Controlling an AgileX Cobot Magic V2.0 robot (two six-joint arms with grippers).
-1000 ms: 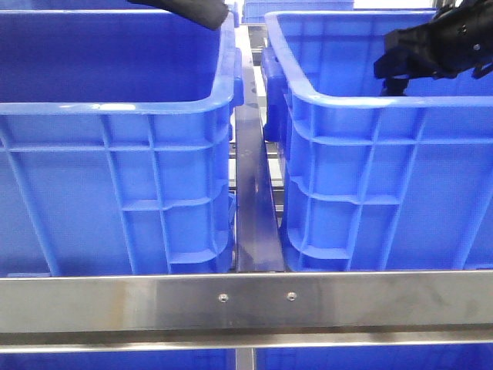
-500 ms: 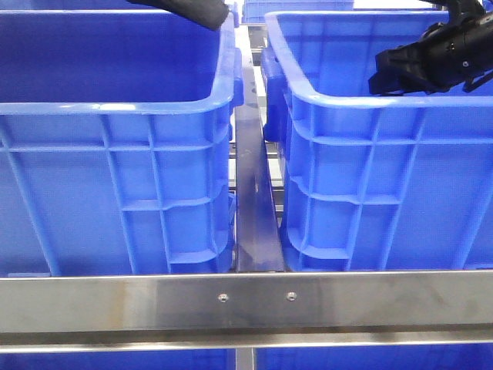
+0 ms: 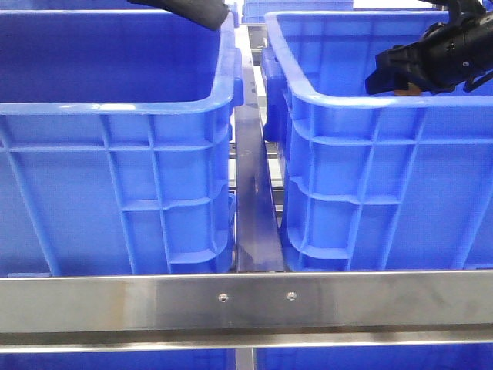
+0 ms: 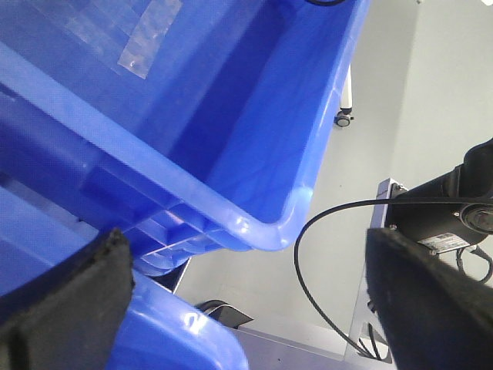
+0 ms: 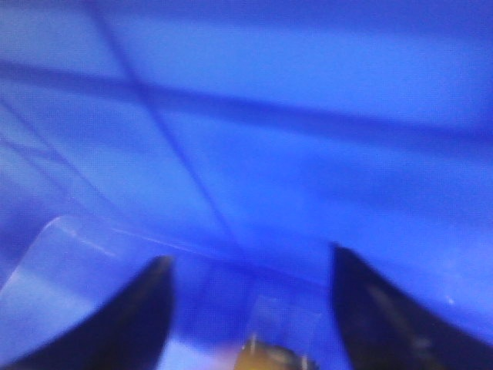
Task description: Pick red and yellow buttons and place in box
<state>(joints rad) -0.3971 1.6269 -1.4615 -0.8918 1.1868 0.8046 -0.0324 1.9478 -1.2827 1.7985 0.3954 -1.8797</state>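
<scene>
While its two dark fingers (image 5: 139, 316) stand wide apart, the right tool (image 3: 397, 77) hangs inside the box (image 3: 370, 154) on the right, with a blurry yellow-orange button (image 5: 266, 358) low between them, and the left tool (image 4: 246, 301) gapes wide too.

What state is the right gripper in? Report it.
Open: the right gripper has its fingers spread apart, blue crate showing between them.
</scene>
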